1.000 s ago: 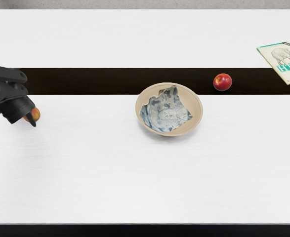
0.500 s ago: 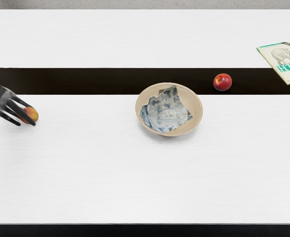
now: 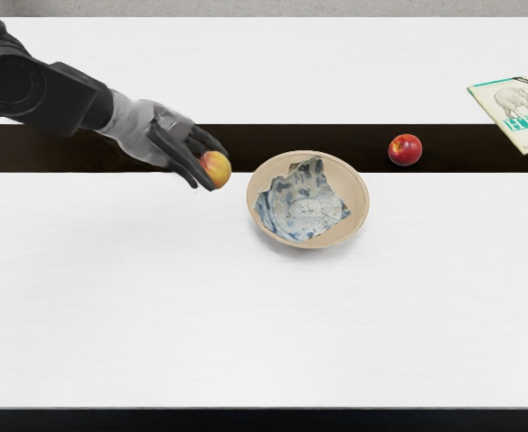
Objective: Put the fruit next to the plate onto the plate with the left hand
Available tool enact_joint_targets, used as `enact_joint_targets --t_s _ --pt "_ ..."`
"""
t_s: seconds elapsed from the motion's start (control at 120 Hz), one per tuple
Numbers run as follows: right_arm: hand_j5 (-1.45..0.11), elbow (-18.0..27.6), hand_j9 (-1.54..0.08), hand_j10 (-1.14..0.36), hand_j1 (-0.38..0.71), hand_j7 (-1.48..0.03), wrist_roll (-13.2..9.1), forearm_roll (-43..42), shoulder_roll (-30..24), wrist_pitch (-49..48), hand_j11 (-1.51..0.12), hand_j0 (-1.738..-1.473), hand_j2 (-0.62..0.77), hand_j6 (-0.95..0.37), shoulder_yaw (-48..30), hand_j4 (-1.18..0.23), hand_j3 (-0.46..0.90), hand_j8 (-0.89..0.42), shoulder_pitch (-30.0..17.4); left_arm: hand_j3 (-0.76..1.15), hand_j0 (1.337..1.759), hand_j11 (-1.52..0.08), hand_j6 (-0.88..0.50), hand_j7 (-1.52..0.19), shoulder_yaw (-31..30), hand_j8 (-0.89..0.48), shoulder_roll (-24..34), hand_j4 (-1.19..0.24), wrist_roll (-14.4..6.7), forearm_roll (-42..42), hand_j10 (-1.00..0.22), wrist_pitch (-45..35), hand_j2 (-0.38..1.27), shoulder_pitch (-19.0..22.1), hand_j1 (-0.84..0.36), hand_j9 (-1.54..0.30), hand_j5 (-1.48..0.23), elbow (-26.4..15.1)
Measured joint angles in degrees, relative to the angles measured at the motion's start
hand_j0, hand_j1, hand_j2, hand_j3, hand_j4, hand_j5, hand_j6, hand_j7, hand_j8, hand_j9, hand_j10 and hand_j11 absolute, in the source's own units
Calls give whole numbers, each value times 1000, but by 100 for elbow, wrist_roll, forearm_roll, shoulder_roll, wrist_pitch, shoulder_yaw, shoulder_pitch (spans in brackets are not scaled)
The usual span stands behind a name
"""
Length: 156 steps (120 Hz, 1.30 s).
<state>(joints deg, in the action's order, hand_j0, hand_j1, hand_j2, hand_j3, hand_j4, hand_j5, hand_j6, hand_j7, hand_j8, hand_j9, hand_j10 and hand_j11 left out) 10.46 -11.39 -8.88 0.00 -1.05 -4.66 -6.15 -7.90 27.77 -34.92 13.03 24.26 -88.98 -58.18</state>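
At the upper left of the frame, the left arm (image 3: 39, 85) reaches in across the white table (image 3: 264, 315), and the left hand (image 3: 169, 139) sits over the dark strip (image 3: 443, 148) that runs across the tabletop. Its dark fingers (image 3: 190, 169) curl around a small orange-yellow fruit (image 3: 215, 168), gripping it from the left side. The fruit is just left of the plate (image 3: 360, 193), close to its rim but apart from it. Near the middle of the frame, the tan plate has a blue-patterned inside. Right of the plate, a red apple (image 3: 405, 149) rests on the dark strip, and a book (image 3: 515, 112) lies at the upper right edge.
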Motion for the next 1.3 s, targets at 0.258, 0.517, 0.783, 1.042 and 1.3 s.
enact_joint_targets --t_s 0.258,0.517,0.783,1.042,1.3 --pt "-29 0 -29 -22 -322 -29 -1 0 0 -1 -29 -1658 -4 -22 0 -22 0 -22 0 0 1656 -1013 -396 -1026 1257 -485 -949 -588 -8 -463 -777 75 609 314 -397 -1015 -1040 332" --pt "-29 0 -29 -22 -322 -29 0 0 0 1 -29 -1658 -5 -22 0 -22 0 -22 0 0 1656 -1023 -453 -1033 1628 -527 -1338 -643 -8 -863 -774 41 651 663 -379 -1022 -1038 831" --pt "-29 0 -29 -22 -322 -29 -1 0 0 -1 -29 -1658 -5 -22 0 -22 0 -22 0 0 1656 -1022 -455 -1030 1623 -541 -1713 -662 -8 -1272 -774 -34 732 1097 -402 -1021 -1035 1427" --pt "-29 0 -29 -22 -322 -29 -1 0 0 0 -29 -1658 -4 -22 0 -22 0 -22 0 0 1657 -627 -320 -633 1626 -367 -1863 -426 -8 -1412 -478 -83 361 1137 -152 -627 -636 1488" --pt "-29 0 -29 -22 -322 -29 -1 0 0 0 -29 -1658 -4 -22 0 -22 0 -22 0 0 1658 -243 -140 -245 1632 -135 -1765 -170 -8 -1498 -150 -94 111 1133 146 -243 -246 1493"
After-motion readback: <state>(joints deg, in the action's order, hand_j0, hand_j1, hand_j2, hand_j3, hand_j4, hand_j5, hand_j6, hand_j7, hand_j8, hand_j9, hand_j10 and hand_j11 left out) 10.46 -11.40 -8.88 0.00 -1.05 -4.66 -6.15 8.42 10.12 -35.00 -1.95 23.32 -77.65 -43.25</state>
